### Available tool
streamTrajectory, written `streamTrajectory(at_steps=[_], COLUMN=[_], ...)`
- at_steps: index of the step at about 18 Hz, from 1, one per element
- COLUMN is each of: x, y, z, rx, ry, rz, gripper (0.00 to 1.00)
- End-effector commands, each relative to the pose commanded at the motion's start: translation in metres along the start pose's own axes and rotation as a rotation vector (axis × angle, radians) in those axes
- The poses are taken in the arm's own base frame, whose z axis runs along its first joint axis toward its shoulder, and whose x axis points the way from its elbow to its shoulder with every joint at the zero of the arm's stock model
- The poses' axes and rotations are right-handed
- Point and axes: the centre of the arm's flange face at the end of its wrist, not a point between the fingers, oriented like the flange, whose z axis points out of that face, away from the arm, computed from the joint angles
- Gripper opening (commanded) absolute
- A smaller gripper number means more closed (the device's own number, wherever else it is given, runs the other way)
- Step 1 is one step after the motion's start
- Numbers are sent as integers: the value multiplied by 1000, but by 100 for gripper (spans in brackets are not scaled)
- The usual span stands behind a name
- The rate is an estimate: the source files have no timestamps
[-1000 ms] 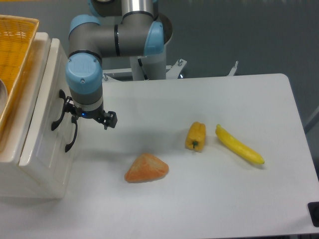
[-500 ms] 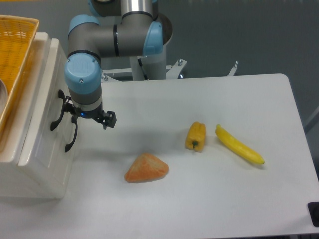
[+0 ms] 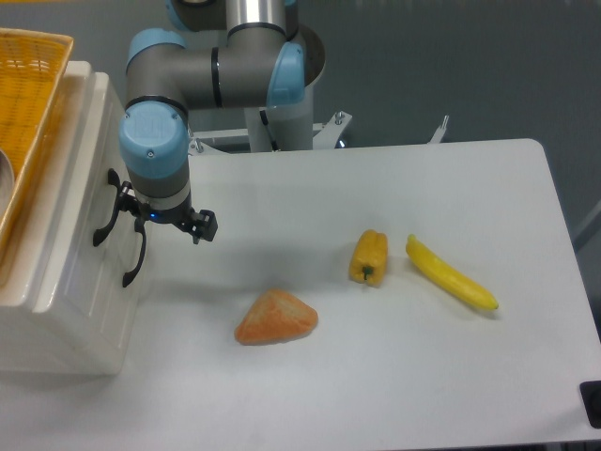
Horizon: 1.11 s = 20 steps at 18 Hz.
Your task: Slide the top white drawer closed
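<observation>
The cream-white cabinet (image 3: 56, 310) stands at the table's left edge. The top white drawer (image 3: 94, 150) has its front panel facing right, with its black arched handle (image 3: 100, 219) low on the panel. The lower drawer's black handle (image 3: 134, 263) sits just below and to the right. My gripper (image 3: 129, 209) hangs under the blue wrist, right against the top drawer's front beside its handle. The fingers show below the wrist, and they are open.
A yellow wicker basket (image 3: 28, 85) lies on top of the cabinet. An orange wedge-shaped item (image 3: 275, 318) lies on the white table, with a yellow pepper (image 3: 368, 256) and a banana (image 3: 451, 273) further right. The arm's base (image 3: 282, 122) stands at the back.
The wrist and gripper have crept a little to the left, and the top drawer's handle has shifted left with them. Nothing else moved.
</observation>
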Motion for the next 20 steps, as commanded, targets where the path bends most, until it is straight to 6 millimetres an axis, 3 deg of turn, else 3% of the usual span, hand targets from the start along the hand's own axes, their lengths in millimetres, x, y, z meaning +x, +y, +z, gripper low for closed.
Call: streamTrajectory(at_steps=[4, 10, 14, 20], x=[-2, -29, -83, -165], y=[0, 3, 14, 46], z=[3, -7, -23, -44], rx=[-8, -2, 16, 20], ry=[-12, -55, -57, -94], rz=[7, -19, 24, 57], gripper=[100, 100, 100, 100])
